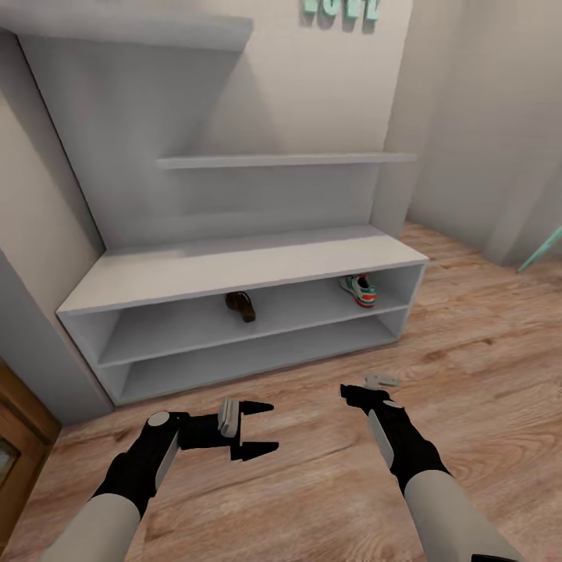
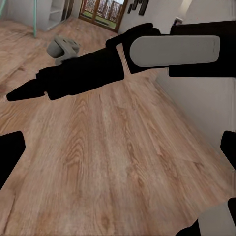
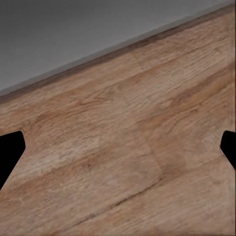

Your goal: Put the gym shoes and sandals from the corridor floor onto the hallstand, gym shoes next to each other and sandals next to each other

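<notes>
The hallstand (image 1: 234,265) stands against the wall ahead, pale grey with two open shelf rows. In its upper row lie one brown sandal (image 1: 240,306) near the middle and one gym shoe (image 1: 358,289) at the right end, well apart. My left gripper (image 1: 261,429) hovers open over the corridor floor (image 1: 312,484) in front of the rack, pointing right and holding nothing. My right gripper (image 1: 361,388) is also open and empty, low over the planks (image 3: 123,147) near the rack's base. In the left wrist view the right arm (image 2: 172,49) crosses above bare floor (image 2: 108,162).
Staggered wall shelves (image 1: 281,161) hang above the hallstand. A wooden door (image 1: 16,445) is at the near left. A teal object (image 1: 542,250) leans at the far right, and the floor runs on past the rack's right end (image 1: 484,328).
</notes>
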Available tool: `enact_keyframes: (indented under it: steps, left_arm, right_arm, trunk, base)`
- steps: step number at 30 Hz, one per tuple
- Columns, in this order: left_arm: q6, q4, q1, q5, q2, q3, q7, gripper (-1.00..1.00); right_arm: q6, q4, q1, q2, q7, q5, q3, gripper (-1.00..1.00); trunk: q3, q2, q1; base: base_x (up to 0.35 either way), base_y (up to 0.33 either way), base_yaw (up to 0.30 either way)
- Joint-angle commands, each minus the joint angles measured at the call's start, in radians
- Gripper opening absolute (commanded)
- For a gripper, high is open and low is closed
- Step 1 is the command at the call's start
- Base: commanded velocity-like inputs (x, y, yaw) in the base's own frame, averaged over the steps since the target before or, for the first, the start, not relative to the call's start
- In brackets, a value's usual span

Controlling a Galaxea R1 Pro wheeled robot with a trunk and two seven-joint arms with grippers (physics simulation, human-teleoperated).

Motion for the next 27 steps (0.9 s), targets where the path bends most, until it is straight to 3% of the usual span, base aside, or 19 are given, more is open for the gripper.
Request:
enact_keyframes:
  steps: [1, 6, 16, 27]
  left_arm:
    - [-0.001, -0.001, 0.000, -0.003, 0.000, 0.002, -0.003, 1.00]
    - [-0.001, -0.001, 0.000, -0.003, 0.004, 0.001, -0.003, 1.00]
    - [-0.001, 0.000, 0.000, -0.003, 0.004, 0.001, -0.003, 1.00]
    - [-0.001, 0.000, 0.000, -0.003, 0.004, 0.001, -0.003, 1.00]
  right_arm:
    - [0.005, -0.002, 0.000, 0.001, -0.002, -0.002, -0.002, 1.00]
    - [0.005, -0.001, -0.001, 0.001, -0.001, -0.002, -0.002, 1.00]
    - [0.005, 0.000, -0.001, 0.001, -0.002, -0.002, -0.002, 1.00]
    - [0.005, -0.001, 0.000, 0.001, -0.002, -0.002, -0.002, 1.00]
  trunk:
    - [-0.001, 0.000, 0.000]
    - [0.001, 0.000, 0.000]
    - [0.044, 0.002, -0.005]
    - [0.055, 0.002, -0.006]
  base:
    - [0.000, 0.000, -0.290]
    - [0.000, 0.000, -0.290]
    - [0.000, 0.000, -0.290]
    - [0.000, 0.000, -0.290]
